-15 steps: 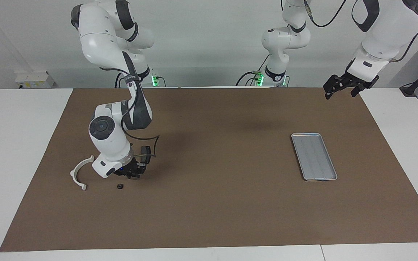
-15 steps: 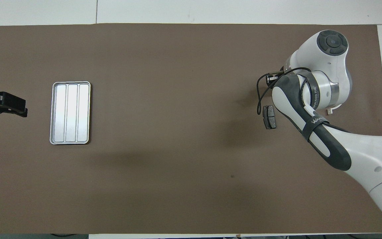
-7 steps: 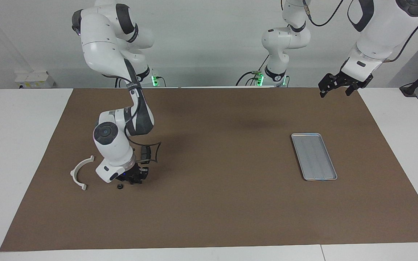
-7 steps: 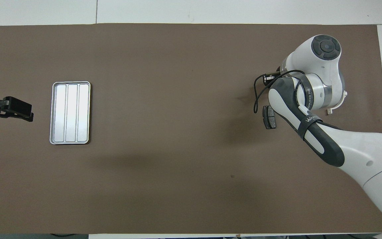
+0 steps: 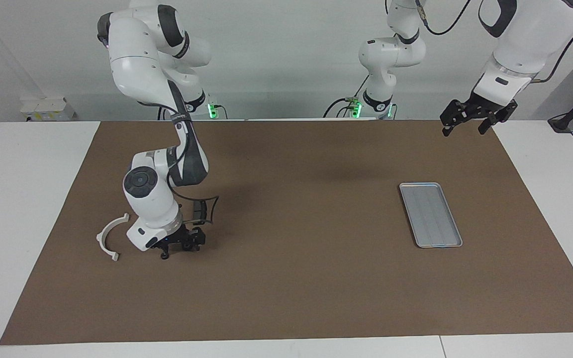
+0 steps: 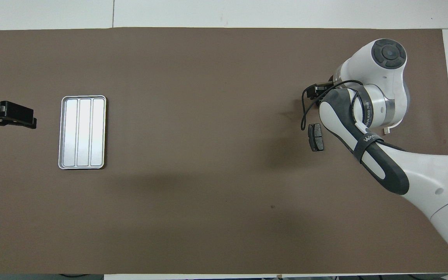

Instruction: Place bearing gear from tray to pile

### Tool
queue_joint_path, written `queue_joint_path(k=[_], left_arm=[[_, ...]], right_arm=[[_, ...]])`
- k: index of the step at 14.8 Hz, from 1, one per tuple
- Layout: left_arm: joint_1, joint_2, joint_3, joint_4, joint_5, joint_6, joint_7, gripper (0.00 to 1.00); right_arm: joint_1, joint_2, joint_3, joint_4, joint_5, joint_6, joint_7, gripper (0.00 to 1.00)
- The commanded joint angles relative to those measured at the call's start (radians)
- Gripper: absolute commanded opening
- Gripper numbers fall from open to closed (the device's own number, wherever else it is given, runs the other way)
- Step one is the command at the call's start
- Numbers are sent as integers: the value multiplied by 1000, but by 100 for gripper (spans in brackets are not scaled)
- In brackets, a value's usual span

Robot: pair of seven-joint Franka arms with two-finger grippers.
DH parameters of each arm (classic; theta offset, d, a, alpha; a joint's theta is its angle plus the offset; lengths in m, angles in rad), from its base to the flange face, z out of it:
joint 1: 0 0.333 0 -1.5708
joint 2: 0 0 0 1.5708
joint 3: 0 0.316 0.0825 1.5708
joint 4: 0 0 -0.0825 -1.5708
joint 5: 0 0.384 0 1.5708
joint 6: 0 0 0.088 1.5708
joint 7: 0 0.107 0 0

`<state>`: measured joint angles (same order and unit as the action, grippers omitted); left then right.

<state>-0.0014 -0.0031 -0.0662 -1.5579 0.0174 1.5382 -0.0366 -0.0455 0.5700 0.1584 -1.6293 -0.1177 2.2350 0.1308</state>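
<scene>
The silver tray [image 5: 430, 215] [image 6: 83, 132] lies bare on the brown mat toward the left arm's end. At the right arm's end, the pile shows a white curved bracket [image 5: 100, 238] and a dark brake pad [image 5: 198, 209] [image 6: 316, 137]. My right gripper [image 5: 179, 247] hangs low over the mat beside the bracket, open, and the arm's wrist hides it in the overhead view. The small dark bearing gear [image 5: 165, 256] lies on the mat right at one fingertip; I cannot tell whether they touch. My left gripper [image 5: 467, 122] [image 6: 16, 118] waits open and raised over the mat's edge by the tray.
The brown mat [image 5: 291, 278] covers most of the white table. A black cable [image 5: 212, 206] loops from the right wrist beside the brake pad. A tip of the bracket [image 6: 386, 130] peeks out from under the right arm.
The right gripper's fingers have spread apart from shut, and it has sunk slightly next to the gear, which has stayed put on the mat. The left gripper swayed a little in the air.
</scene>
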Motion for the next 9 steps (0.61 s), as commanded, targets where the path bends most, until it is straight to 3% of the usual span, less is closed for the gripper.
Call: queue_joint_path(k=[1, 9], left_arm=[[-15, 12, 13, 16, -10, 37, 15, 100], [-15, 9, 13, 15, -11, 46, 17, 100]], right_arm=[[-22, -13, 15, -6, -19, 2, 10, 100], [-53, -56, 16, -12, -17, -14, 9, 100]])
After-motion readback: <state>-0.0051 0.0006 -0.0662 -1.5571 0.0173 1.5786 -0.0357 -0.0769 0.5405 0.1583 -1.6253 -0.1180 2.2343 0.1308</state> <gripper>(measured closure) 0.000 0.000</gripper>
